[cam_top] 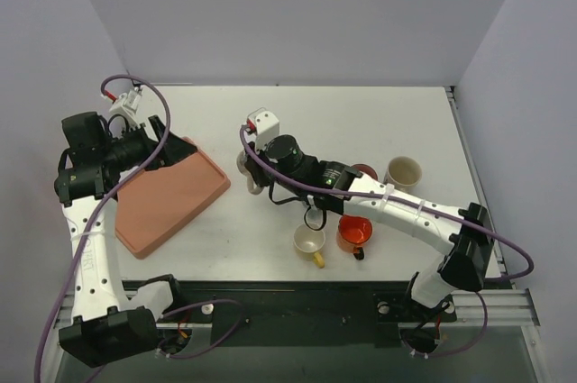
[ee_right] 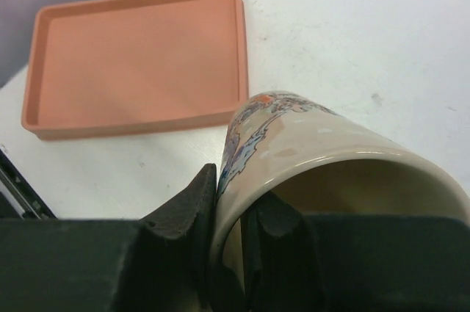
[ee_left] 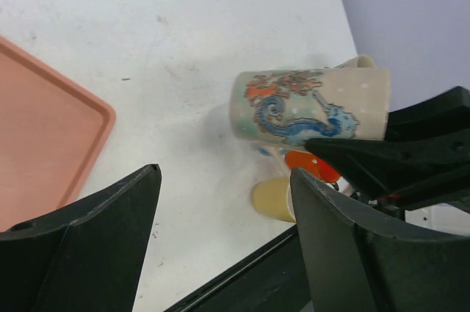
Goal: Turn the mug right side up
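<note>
Mug: the seahorse mug (ee_left: 308, 106) is tipped on its side over the middle of the table (cam_top: 361, 122) — base pointing toward the tray, mouth toward the right arm.
Right gripper: the right gripper (ee_right: 228, 205) is pinched onto the mug's rim, one finger outside the painted wall and the other down inside the mouth.
Left gripper: the left gripper (ee_left: 224, 180) has its jaws spread wide with nothing between them. It hangs by the tray's far corner, facing the mug but apart from it.
Contact with the table: there is a shadow right under the mug, but its lower side is held clear of the tabletop.
Tray: the salmon-pink tray (cam_top: 171, 198) lies flat on the left part of the table, near the mug but not touching it.
Other cups: a cream cup (cam_top: 309, 241) with a yellow handle and an orange mug (cam_top: 354, 232) stand upright just beside each other near the front edge — a beige cup (cam_top: 403, 171) stands upright farther back on the right.
</note>
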You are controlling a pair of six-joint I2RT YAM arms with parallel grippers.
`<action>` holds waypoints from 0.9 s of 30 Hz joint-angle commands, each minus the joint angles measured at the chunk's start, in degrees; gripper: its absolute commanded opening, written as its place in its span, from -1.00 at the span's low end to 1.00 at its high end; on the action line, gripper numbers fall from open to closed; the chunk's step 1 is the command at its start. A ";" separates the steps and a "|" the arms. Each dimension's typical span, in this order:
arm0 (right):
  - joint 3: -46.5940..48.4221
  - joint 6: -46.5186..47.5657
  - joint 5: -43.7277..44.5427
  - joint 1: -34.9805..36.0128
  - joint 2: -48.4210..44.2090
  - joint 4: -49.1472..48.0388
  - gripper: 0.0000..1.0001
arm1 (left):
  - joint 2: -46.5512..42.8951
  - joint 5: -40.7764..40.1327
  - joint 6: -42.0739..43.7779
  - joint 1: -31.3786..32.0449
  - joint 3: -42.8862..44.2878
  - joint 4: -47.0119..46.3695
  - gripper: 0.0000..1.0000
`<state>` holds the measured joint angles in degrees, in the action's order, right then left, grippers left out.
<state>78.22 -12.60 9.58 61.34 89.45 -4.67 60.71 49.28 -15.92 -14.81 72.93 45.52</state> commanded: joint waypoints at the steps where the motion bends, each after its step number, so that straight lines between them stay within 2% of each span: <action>1: 12.21 7.06 0.17 0.36 -7.62 13.21 -1.00 | -0.50 -7.34 8.36 -0.31 1.43 3.61 0.63; 4: 16.61 10.13 1.22 0.97 -10.34 27.48 -1.00 | -1.20 -11.29 13.53 -0.13 1.78 4.58 0.63; 8: 17.76 8.39 3.77 1.06 -14.46 50.22 -1.00 | -2.61 -16.22 18.81 -0.13 0.47 4.32 0.64; 12: 11.90 1.12 13.42 0.89 -19.65 62.90 -1.00 | -2.79 -17.46 21.19 -0.04 -1.38 3.97 0.64; 14: 7.68 -3.10 14.84 -0.25 -22.28 66.69 -1.00 | -2.61 -17.11 21.55 0.13 -2.52 3.53 0.64; 17: -0.84 -8.22 15.90 -5.94 -25.81 67.33 -1.00 | -2.35 -16.84 21.55 0.13 -4.02 2.65 0.64; 21: -12.53 -14.90 17.75 -8.86 -31.17 66.28 -1.00 | -2.26 -16.41 20.93 0.22 -6.30 0.54 0.64; 25: -24.47 -15.52 10.12 -15.80 -37.41 56.29 -1.00 | -1.56 -15.62 21.20 0.22 -6.92 0.01 0.64; 27: -29.93 -17.62 9.22 -17.66 -39.34 51.20 -1.00 | -1.73 -15.44 21.20 0.22 -7.18 -0.69 0.64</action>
<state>54.81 -25.89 19.05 47.13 54.87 56.93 59.18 32.86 3.95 -14.72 65.95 48.90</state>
